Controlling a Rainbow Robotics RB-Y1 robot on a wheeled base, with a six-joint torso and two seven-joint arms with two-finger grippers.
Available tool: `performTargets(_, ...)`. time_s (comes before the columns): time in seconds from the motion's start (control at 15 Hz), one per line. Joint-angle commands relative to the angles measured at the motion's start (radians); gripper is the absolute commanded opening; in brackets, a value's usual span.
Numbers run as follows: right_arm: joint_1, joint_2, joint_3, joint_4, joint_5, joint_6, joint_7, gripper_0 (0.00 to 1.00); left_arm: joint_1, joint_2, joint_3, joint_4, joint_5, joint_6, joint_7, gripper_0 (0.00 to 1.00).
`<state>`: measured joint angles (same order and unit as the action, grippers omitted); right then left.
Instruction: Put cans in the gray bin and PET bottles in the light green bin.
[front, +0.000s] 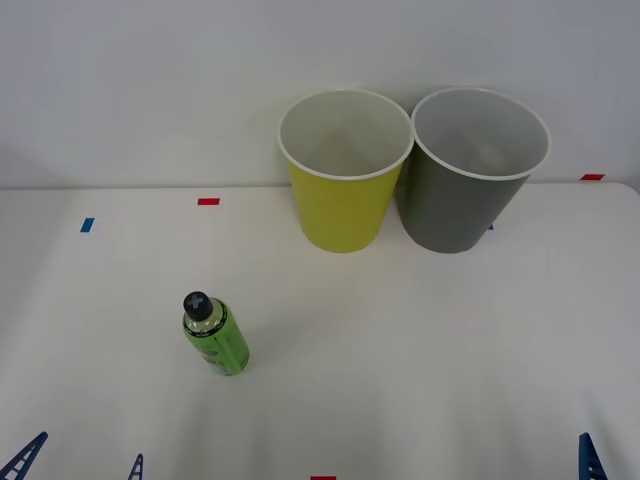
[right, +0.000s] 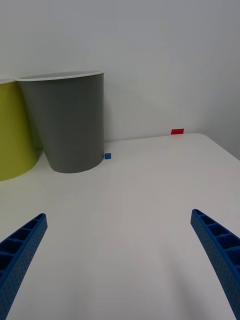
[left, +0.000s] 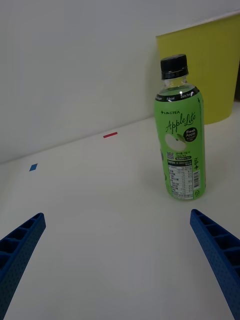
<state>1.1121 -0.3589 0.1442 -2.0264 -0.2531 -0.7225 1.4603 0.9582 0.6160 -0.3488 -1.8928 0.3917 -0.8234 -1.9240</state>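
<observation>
Standing bare, white desk (front: 450, 350) carries everything. Light green bin (front: 343, 205) and gray bin (front: 465, 205) touch at far edge, mouths up, ready for drops, well ahead of right claw (right: 120, 260), released, idle. PET bottle (front: 215, 337) upright just ahead of left claw (left: 117, 260), released, fingers spread wide, likely lining up grasp.

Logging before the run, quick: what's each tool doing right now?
Left tool: open, holding nothing, facing the PET bottle.
Right tool: open, holding nothing.
</observation>
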Motion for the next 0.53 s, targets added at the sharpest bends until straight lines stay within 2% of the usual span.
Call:
performTargets(0.07,0.0,0.0,0.0,0.0,0.0,0.0,0.0,1.0,-0.121,0.102,-0.072,0.072,0.052,-0.048,0.017,1.0)
performTargets(0.27,0.0,0.0,0.0,0.0,0.0,0.0,0.0,1.0,-0.203,0.194,-0.157,0.072,0.144,-0.049,0.025,1.0)
performTargets(0.53,0.0,0.0,0.0,0.0,0.0,0.0,0.0,1.0,-0.318,0.263,-0.222,0.107,0.161,-0.049,0.028,1.0)
